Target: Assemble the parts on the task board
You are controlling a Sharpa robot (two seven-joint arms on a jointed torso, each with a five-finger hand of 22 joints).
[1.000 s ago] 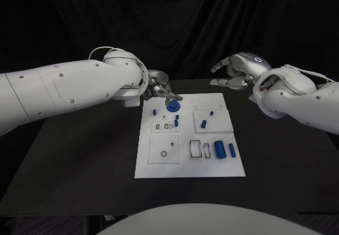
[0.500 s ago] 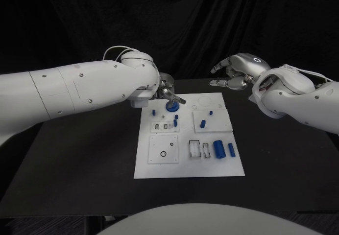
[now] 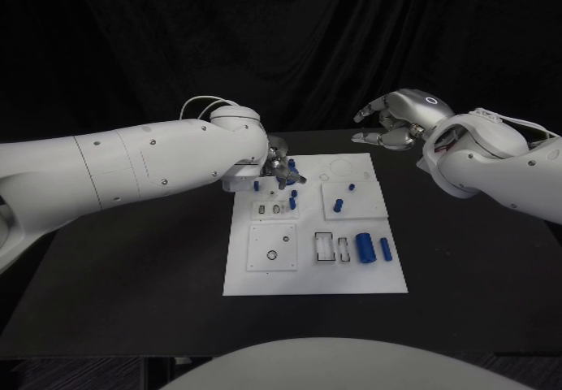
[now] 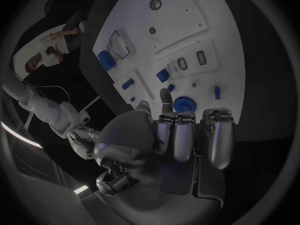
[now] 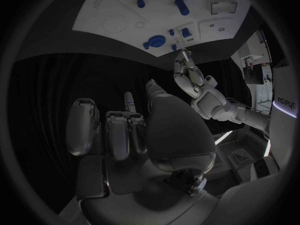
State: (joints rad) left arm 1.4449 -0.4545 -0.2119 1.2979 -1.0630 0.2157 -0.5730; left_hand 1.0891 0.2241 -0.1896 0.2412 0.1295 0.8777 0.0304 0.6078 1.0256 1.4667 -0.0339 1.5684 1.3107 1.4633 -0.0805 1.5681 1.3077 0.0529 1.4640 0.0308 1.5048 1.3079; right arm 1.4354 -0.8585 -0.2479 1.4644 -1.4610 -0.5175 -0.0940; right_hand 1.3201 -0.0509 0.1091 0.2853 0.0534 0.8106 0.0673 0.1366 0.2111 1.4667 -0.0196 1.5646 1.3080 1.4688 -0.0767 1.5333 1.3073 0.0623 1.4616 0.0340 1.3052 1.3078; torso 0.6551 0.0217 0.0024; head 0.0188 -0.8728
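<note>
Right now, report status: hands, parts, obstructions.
Left robot hand over round blue disc, grip unclear. Right robot hand off white task board, holding nothing. No obstruction seen.

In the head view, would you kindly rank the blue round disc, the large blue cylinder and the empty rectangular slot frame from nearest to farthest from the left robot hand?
From the left robot hand:
1. Blue round disc, right beside its fingers, board's far end.
2. Empty rectangular slot frame, toward the near end.
3. Large blue cylinder, just right of the slots; clearly farther than the frame.
</note>
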